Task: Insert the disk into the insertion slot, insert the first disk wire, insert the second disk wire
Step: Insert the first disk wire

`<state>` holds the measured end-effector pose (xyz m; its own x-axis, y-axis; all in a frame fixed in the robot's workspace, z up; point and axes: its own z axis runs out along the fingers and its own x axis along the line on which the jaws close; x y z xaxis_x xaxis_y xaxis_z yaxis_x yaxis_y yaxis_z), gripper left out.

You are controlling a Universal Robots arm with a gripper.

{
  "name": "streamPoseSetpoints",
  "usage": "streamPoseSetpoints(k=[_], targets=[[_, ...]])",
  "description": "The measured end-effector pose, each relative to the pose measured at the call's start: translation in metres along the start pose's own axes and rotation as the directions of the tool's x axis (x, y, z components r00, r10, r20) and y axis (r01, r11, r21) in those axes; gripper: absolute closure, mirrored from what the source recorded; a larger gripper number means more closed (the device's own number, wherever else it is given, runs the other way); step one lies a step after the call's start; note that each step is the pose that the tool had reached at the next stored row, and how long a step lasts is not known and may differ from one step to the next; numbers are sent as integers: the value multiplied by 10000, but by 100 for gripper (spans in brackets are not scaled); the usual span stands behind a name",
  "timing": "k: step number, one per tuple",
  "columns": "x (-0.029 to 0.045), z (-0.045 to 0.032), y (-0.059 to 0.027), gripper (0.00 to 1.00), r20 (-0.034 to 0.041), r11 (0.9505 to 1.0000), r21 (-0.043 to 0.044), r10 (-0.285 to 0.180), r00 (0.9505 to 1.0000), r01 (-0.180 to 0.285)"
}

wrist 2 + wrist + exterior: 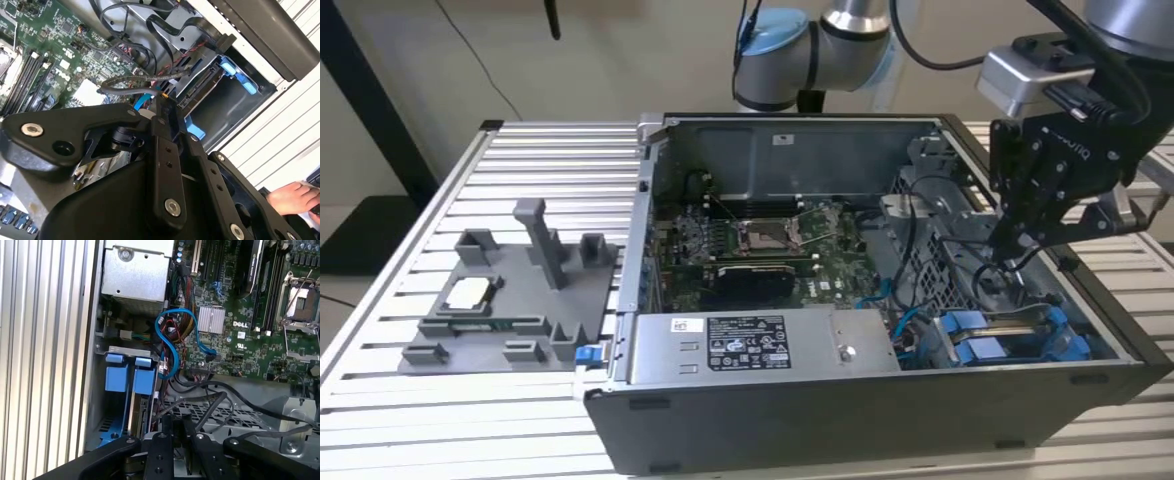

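Observation:
The disk [134, 412] stands on edge in the insertion slot at the case's front corner, with its blue carrier [144, 376] around it. In the exterior view the blue carrier [985, 345] sits low at the right of the open computer case. My gripper [1014, 255] hangs just above that bay, inside the case. In the second wrist view its fingertips [162, 100] are pressed together on the end of a black disk wire [127, 85], a short way from the disk's [200, 90] connector edge. A black wire [212, 400] also loops down to the fingers in the first wrist view.
A silver power-supply box [747, 342] lies along the case's front, and the motherboard [761, 240] fills the floor. Blue data cables [170, 340] curl beside the bay. A grey fixture [507, 300] sits on the slatted table at the exterior view's left. A hand [295, 197] rests outside the case.

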<state>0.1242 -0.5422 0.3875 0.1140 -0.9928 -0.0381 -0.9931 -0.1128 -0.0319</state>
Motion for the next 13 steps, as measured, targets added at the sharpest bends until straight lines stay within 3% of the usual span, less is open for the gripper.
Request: streamPoseSetpoints(k=[5, 13], targets=[[1, 9, -2, 81, -63, 9991, -3, 420, 9991, -420], [3, 25, -1, 81, -119, 9922, 30, 1250, 9921, -1250]])
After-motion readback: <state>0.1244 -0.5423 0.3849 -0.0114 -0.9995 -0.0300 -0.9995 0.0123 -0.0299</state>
